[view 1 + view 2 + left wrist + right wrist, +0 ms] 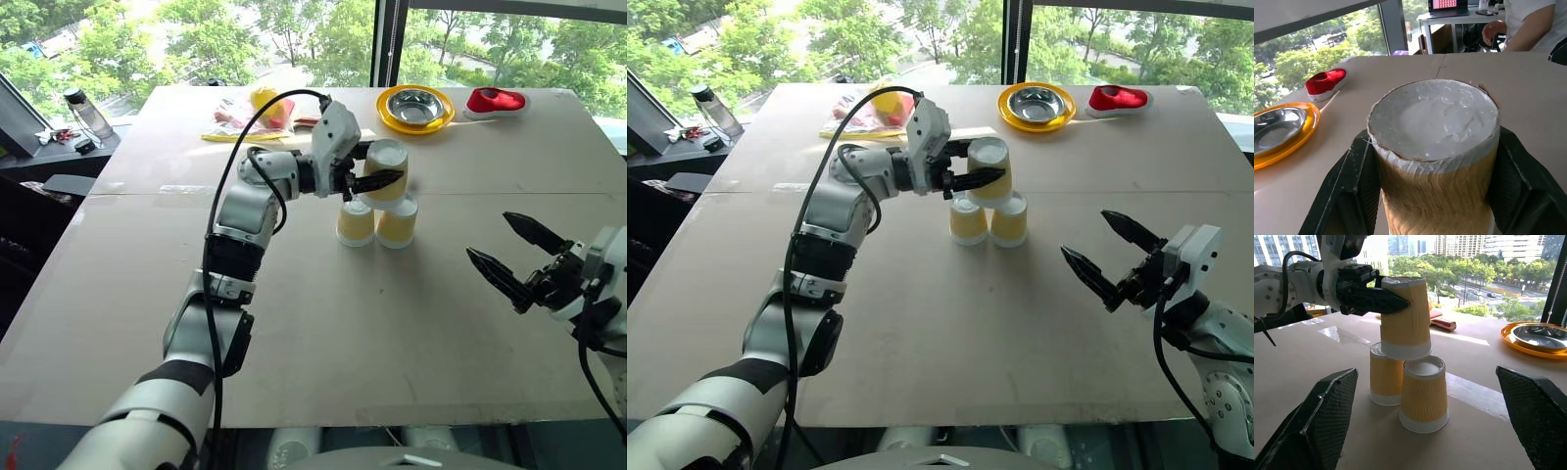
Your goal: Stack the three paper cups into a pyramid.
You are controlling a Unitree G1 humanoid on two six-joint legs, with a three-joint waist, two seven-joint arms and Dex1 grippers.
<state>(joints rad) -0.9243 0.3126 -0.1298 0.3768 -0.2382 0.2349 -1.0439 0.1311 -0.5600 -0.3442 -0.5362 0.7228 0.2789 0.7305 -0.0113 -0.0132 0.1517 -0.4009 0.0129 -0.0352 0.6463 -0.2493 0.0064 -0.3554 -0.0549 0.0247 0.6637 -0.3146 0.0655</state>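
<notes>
1. Right wrist view gives the side-on angle the head camera lacks: the top cup [1404,316] is inverted, its rim sitting just above the two lower cups [1409,392], which stand upside down and side by side on the bench [1488,431]; I cannot tell whether it touches them.
2. Left end effector [377,179] is clenched on that top cup, fingers on either side, reaching in level from the left.
3. Right end effector [1104,257] hangs released, fingers spread wide, well apart from the stack.
4. Left wrist view adds the cup's white base up close, plus a person [1528,22] seated at a far desk.
5. Metal bowl [415,106] with the yellow rim looks empty; a red shoe [495,100] lies beside it.
6. Pale brown bench, big windows, green trees outside.
</notes>
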